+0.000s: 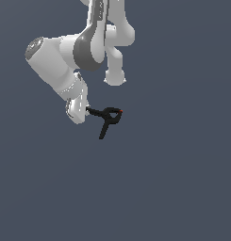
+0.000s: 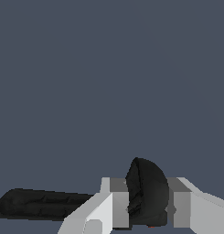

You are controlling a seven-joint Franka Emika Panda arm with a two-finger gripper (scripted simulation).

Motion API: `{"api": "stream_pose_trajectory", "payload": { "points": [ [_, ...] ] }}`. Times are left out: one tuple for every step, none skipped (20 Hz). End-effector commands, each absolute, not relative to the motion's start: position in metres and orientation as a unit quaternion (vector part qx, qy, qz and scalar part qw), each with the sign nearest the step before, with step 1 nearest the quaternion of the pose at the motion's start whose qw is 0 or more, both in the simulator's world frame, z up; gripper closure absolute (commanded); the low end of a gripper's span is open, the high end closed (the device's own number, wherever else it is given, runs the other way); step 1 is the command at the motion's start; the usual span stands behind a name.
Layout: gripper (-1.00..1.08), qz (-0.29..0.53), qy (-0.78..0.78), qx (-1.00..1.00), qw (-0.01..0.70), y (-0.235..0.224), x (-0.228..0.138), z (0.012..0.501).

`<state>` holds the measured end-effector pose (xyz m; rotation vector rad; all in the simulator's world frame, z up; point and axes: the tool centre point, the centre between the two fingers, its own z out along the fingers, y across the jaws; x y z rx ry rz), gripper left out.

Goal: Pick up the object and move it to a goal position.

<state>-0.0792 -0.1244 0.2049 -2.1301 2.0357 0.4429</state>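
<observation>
— Where is that small black plastic spring clamp (image 1: pixel 107 117) with the thin splayed handles?

— At the tip of the white robot arm (image 1: pixel 65 70), just off the end effector (image 1: pixel 87 110), with plain grey-blue behind it. One handle runs into the end effector, the other points down and away; the looped jaw with its tiny red-orange tip (image 1: pixel 120 111) faces the exterior view's right.

— Is it gripped?

— Yes. In the wrist view the two grey finger pads (image 2: pixel 119 201) sit pressed against either side of the clamp's black body (image 2: pixel 147 192), pinching it, and one handle sticks out sideways.
</observation>
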Motion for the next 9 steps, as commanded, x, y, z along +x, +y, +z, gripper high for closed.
{"api": "stream_pose_trajectory", "payload": {
  "points": [
    [1.08, 0.146, 0.681, -0.713, 0.082, -0.122, -0.078, 0.220],
    [1.08, 0.146, 0.681, -0.713, 0.082, -0.121, -0.078, 0.225],
    [1.08, 0.146, 0.681, -0.713, 0.082, -0.120, -0.077, 0.230],
    [1.08, 0.146, 0.681, -0.713, 0.082, -0.119, -0.077, 0.234],
    [1.08, 0.146, 0.681, -0.713, 0.082, -0.118, -0.076, 0.238],
    [1.08, 0.146, 0.681, -0.713, 0.082, -0.118, -0.076, 0.240],
    [1.08, 0.146, 0.681, -0.713, 0.082, -0.117, -0.076, 0.242],
    [1.08, 0.147, 0.681, -0.713, 0.082, -0.117, -0.075, 0.243],
    [1.08, 0.147, 0.681, -0.713, 0.082, -0.117, -0.075, 0.243]
  ]
}}
